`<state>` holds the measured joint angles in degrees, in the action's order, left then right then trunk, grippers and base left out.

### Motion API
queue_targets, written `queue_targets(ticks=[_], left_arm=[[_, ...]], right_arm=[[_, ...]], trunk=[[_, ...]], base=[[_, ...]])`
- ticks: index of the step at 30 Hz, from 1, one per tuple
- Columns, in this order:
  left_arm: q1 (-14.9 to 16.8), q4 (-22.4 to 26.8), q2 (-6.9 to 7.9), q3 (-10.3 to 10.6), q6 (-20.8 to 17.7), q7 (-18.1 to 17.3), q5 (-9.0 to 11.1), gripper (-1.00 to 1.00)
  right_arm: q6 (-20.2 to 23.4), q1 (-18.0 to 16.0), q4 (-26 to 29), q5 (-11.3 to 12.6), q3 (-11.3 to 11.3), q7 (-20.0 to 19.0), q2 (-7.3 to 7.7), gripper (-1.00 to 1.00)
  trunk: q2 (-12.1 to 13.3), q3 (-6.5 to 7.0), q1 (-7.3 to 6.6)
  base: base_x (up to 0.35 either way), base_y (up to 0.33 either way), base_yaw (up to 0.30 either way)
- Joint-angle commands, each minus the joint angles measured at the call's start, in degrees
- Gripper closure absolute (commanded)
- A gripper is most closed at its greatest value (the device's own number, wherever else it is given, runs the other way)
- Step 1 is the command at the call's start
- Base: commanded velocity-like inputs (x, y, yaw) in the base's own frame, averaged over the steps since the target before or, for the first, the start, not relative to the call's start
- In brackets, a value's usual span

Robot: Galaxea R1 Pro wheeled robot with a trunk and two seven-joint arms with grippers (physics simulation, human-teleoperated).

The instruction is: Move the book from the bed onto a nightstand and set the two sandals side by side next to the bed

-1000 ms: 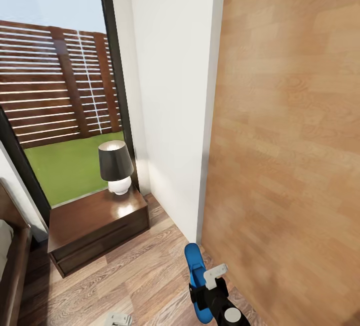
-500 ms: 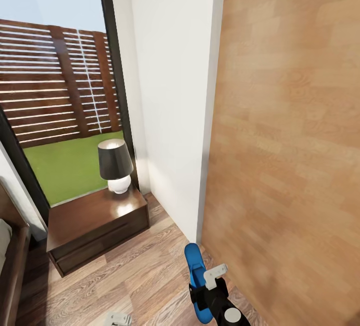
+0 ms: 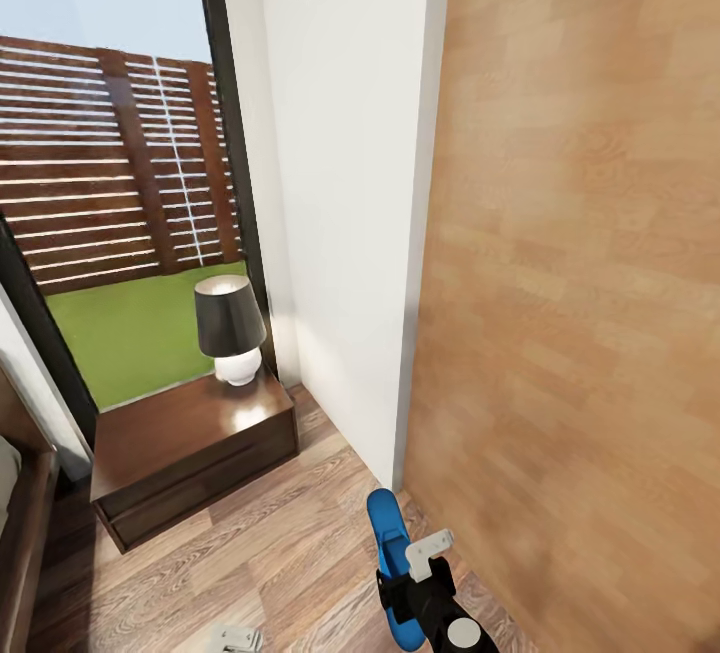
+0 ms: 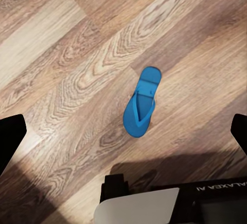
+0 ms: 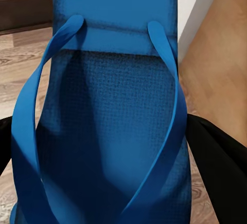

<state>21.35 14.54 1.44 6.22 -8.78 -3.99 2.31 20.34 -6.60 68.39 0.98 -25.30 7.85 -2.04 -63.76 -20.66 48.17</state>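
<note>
Head view, lower centre of the frame: the right claw (image 3: 412, 573) is clamped on a blue sandal (image 3: 388, 558), held lengthwise with its heel end reaching forward past the fingers, close to the corner where the white wall (image 3: 340, 193) meets a light wood panel (image 3: 580, 283). The right wrist view has the sandal's sole and straps up close, a dark finger at each edge, which fits a grip across its width; carrying it this way keeps it tipped up rather than flat.

At lower left the nightstand (image 3: 190, 453) stands under a black-shaded lamp (image 3: 230, 328) by the tall window (image 3: 120, 193), and a sliver of the bed (image 3: 15, 523) shows at the left edge.

The left wrist view looks down at the second sandal (image 4: 140, 103) lying alone on the plank floor (image 4: 62, 80); the left claw (image 4: 123, 131) stands wide apart and empty above it.

Against the earlier frames, the whole picture has slid slightly leftward, so the camera has turned; the held sandal keeps its place in the claw.
</note>
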Motion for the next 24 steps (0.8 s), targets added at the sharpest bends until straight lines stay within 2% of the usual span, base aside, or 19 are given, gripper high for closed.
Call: queue_targets(ticks=[1,24], left_arm=[[0.0,0.1,0.06,0.4,-0.3,-0.1,0.2,-1.00],[0.0,0.1,-0.02,0.6,2.3,-0.1,0.1,-1.00]], right_arm=[[0.3,0.0,0.1,0.2,-0.1,0.4,0.02,1.00],[0.3,0.0,0.0,0.1,-0.2,0.6,-0.13,1.00]], trunk=[[-0.5,-0.25,0.23],[-9.7,-4.38,5.28]], base=[[0.000,0.000,0.000],[0.000,0.000,0.000]])
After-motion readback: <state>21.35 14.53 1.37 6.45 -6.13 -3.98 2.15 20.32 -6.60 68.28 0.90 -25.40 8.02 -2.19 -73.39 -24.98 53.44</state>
